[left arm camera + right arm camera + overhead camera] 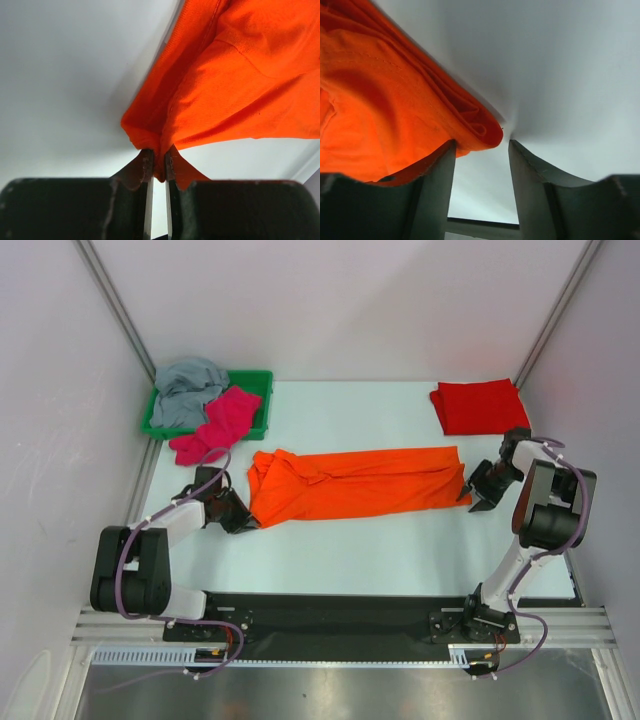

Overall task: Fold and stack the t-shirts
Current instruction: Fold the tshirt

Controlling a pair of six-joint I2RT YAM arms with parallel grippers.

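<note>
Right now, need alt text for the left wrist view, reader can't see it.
The left gripper is shut on a bunched corner of the orange t-shirt, pinching it at the bottom centre of the view. The cloth fans up and to the right over the white table.

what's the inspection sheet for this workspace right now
surface: pale table, flat
job's things: orange t-shirt stretched long across the middle; red t-shirt folded, far right; grey t-shirt crumpled in the green tray, pink t-shirt spilling over its rim
clutter: nothing seen
grippers: left gripper jaws shut on the orange t-shirt's left end; right gripper jaws open at its right end
cables: purple cables looped at left and right, off the cloth
surroundings: white walls, metal rail at the near edge
</note>
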